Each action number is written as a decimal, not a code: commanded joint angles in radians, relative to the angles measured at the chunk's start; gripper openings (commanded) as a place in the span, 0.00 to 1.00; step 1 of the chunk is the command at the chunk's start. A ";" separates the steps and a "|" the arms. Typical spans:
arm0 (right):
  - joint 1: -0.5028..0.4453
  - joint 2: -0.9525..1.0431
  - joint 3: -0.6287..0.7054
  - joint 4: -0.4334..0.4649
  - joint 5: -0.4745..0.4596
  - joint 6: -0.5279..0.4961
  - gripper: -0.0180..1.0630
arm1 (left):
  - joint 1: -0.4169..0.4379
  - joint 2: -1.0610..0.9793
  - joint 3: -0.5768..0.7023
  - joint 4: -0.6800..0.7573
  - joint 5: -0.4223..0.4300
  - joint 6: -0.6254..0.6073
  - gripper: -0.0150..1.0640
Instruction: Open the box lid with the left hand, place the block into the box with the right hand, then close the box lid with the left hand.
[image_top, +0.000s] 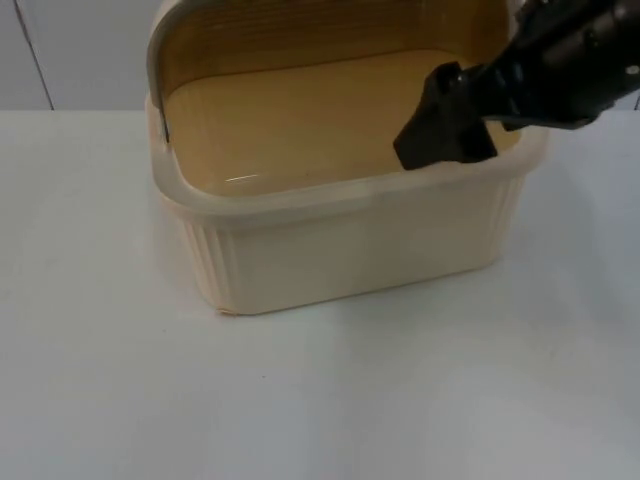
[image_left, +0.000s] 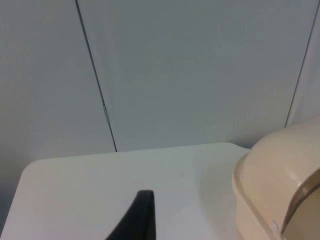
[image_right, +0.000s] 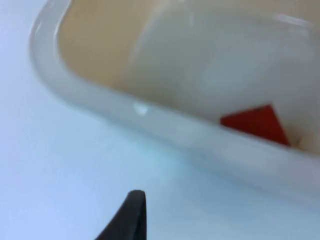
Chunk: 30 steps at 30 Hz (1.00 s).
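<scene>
Cream box (image_top: 340, 250) sits mid-table with its lid (image_top: 330, 25) tipped up at the far side, so the box is open; red block (image_right: 256, 122) lies inside on the box floor, just behind the rim, as the right wrist view has it; it touches no finger. Right gripper (image_top: 445, 125) hangs over the box's right part, just above the near rim, arm coming in from the far right; whether its jaws stand open or closed I cannot tell, but nothing shows held between them. Left gripper (image_left: 137, 215) waits off to the left of the box, its wrist view facing the grey partition wall (image_left: 175, 70) over the white table (image_top: 320, 400), box corner to its right; jaw state cannot be told, nothing gripped. Judgement: block looks placed; closing is left; lid lies right and far of the left gripper, the right arm is nearer to it; right arm should clear the opening first.
</scene>
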 joint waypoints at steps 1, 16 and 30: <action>-0.001 -0.037 -0.003 -0.101 0.071 0.082 0.98 | -0.006 -0.001 0.004 -0.001 0.008 -0.005 0.97; -0.160 -0.271 0.248 -0.269 0.124 0.397 0.98 | -0.006 -0.001 0.004 -0.002 0.033 -0.005 0.97; -0.619 -0.565 0.293 -0.628 0.043 0.558 0.98 | -0.085 -0.001 0.004 0.010 0.024 -0.005 0.97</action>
